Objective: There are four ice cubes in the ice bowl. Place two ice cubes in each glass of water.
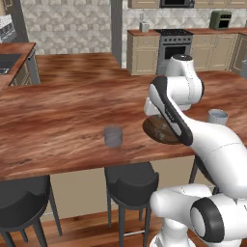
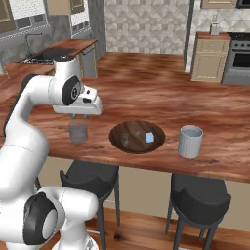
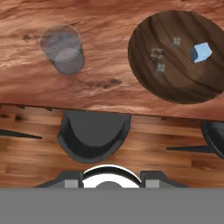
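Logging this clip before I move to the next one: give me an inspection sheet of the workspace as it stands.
Surface: wooden counter, bare apart from the job's things.
Job's things: brown ice bowl between the dark grey glass and the paler glass; one clear blue ice cube in the bowl, with fainter bits beside it whose count I cannot tell.
Clutter: nothing seen.
Grippers: gripper hangs high up on the robot's side of the counter; jaws too small to judge.
Cables: nothing seen.
Surroundings: black stools under the counter edge, stove and cabinets behind.

no readable txt, labels, nos. anywhere
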Motion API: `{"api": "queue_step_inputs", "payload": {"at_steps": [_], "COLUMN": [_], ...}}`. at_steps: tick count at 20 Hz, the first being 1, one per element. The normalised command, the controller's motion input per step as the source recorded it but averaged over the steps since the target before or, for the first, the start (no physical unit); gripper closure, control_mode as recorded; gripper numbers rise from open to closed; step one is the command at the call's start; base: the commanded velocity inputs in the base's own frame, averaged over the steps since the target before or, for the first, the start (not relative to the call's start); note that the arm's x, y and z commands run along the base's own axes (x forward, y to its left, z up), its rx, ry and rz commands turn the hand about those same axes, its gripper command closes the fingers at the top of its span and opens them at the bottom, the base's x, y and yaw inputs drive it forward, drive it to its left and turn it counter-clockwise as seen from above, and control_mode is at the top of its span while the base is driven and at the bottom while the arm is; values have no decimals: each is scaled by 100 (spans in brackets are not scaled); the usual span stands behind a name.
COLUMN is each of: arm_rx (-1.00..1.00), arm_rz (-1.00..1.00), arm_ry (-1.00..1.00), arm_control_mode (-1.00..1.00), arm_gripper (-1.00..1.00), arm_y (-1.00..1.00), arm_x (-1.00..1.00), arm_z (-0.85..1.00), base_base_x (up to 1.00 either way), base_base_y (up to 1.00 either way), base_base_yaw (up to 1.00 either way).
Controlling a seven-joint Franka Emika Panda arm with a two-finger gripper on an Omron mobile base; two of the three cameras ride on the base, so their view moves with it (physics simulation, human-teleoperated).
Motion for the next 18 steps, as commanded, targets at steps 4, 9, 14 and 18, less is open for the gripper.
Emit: {"api": "queue_step_inputs", "payload": {"at_steps": [4,9,14,18], "arm_rx": [0,2,3,4], "arm_rz": [-10,-33,-28,-8], "arm_ry": [5,14,11,5], "arm_control_mode": [-100,-100,-100,-100], "arm_gripper": [-100,-100,-100,-100], "arm_y": [-36,-100,-89,-10], "arm_x": [-1,2,36,78], "arm_z": [-11,-26,-27,-21], "base_base_x": [0,0,0,0], "base_base_y": [0,0,0,0], "base_base_yaw": [0,0,0,0]}}
